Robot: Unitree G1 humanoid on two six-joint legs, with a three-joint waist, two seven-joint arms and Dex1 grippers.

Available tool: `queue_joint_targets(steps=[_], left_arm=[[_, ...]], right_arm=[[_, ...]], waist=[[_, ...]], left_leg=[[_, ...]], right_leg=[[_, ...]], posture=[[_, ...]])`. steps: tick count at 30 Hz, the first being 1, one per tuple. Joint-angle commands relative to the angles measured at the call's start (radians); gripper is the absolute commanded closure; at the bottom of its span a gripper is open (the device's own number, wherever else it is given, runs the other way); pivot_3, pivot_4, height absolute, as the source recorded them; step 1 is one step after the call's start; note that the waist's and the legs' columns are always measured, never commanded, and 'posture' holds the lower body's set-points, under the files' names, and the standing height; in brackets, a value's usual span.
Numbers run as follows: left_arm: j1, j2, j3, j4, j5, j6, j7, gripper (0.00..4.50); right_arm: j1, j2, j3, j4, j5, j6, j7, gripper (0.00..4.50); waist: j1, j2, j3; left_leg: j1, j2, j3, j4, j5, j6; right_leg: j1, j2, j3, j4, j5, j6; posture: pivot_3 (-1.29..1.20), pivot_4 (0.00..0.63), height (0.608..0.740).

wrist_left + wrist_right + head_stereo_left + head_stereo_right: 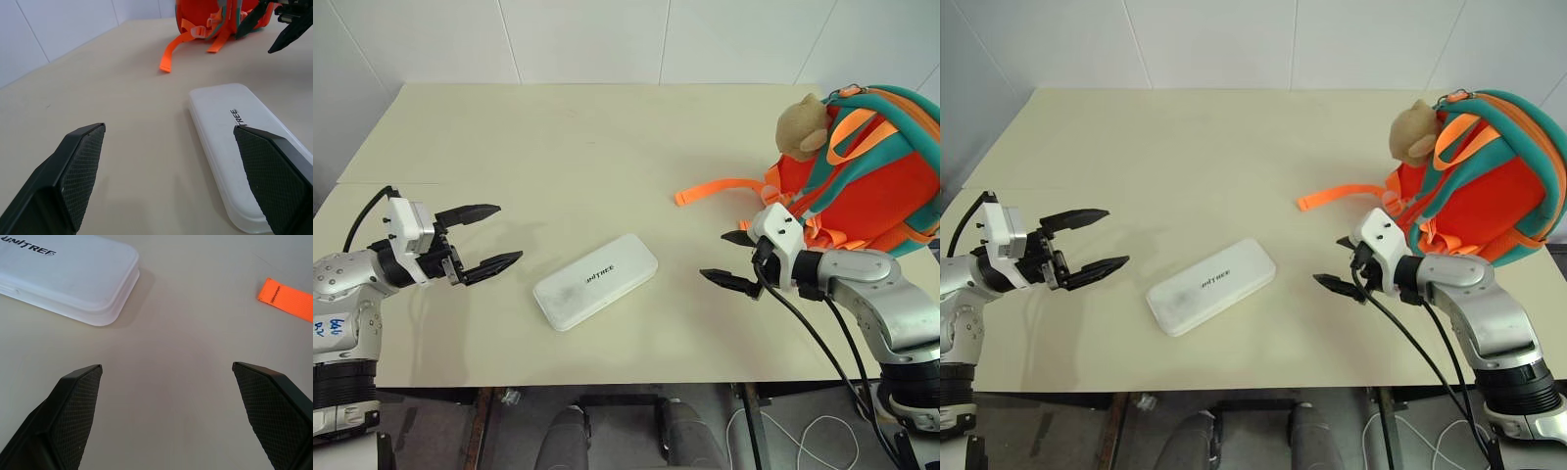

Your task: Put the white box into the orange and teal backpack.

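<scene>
Task not yet started: white box [596, 280] lies flat mid-table [568, 147], untouched, between both arms. Left gripper [481, 238] and right gripper [733, 260] both stand with fingers apart, empty, flanking the box. Orange and teal backpack [871, 181] sits at the table's right edge. Grasp, lift and insertion all remain.

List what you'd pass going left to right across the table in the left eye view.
Left gripper → white box → orange strap lying loose on the table → right gripper → backpack with its plush toy.
</scene>
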Motion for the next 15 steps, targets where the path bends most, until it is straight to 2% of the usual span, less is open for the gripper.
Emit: queue_joint_targets(steps=[1, 11, 13, 15], left_arm=[[-0.023, 0.001, 0.009, -0.005, 0.006, -0.015, 0.014, 0.01], [0.010, 0.003, 0.013, -0.029, 0.041, 0.010, 0.105, 0.01], [0.034, 0.005, 0.014, -0.063, 0.017, 0.015, 0.076, 0.00], [0.053, 0.009, 0.035, -0.070, 0.018, 0.030, 0.106, 0.40]], right_arm=[[-0.027, 0.005, -0.033, -0.009, 0.004, -0.009, -0.014, 0.00], [-0.040, 0.055, 0.011, -0.004, -0.029, -0.009, -0.062, 0.00], [-0.037, 0.056, 0.022, -0.009, -0.036, -0.010, -0.065, 0.37], [-0.058, 0.074, 0.019, 0.008, -0.030, -0.014, -0.069, 0.88]], waist=[[-0.001, 0.000, 0.000], [-0.003, 0.000, 0.000], [-0.002, 0.000, 0.000], [-0.004, 0.000, 0.000]], left_leg=[[0.000, 0.000, 0.000, 0.000, 0.000, 0.000], [0.000, 0.000, 0.000, 0.000, 0.000, 0.000], [0.000, 0.000, 0.000, 0.000, 0.000, 0.000], [0.000, 0.000, 0.001, 0.000, 0.000, 0.001]], right_leg=[[0.000, 0.000, 0.000, 0.000, 0.000, 0.000], [0.000, 0.000, 0.001, 0.000, 0.002, 0.003], [0.000, 0.000, 0.001, 0.000, 0.002, 0.003], [0.000, 0.000, 0.001, 0.000, 0.002, 0.002]], posture=[[0.00, 0.150, 0.740], [0.00, 0.150, 0.740], [0.00, 0.150, 0.740], [0.00, 0.150, 0.740]])
